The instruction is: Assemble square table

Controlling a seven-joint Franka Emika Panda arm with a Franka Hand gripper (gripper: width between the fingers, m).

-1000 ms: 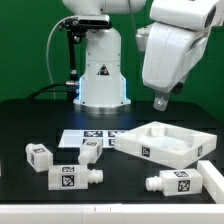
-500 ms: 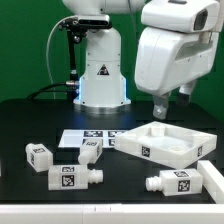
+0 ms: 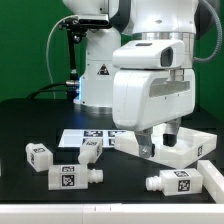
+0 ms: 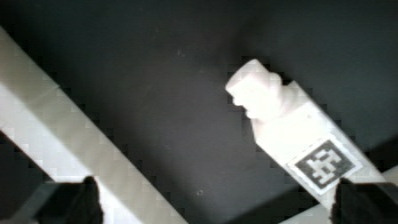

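The white square panel (image 3: 196, 146) with a raised rim lies on the black table at the exterior view's right. Four chunky white tagged legs lie loose: one at the left (image 3: 38, 155), one in front (image 3: 75, 178), one by the marker board (image 3: 89, 151), and one at the front right (image 3: 176, 183). My gripper (image 3: 160, 143) hangs open and empty over the table in front of the panel, near the front right leg. In the wrist view a tagged leg (image 4: 295, 118) lies on the dark table beside the white rail at the table's front, and the gripper (image 4: 228, 205) holds nothing between its dark fingers (image 4: 75, 202).
The marker board (image 3: 80, 136) lies flat behind the legs. The robot's white base (image 3: 102, 75) stands at the back with cables to its left. The arm's big white housing (image 3: 155, 90) hides the middle of the scene.
The arm has swung from the upper right down and toward the exterior view's left, and the gripper has come low in front of the panel, near the front right leg. The parts have not moved.
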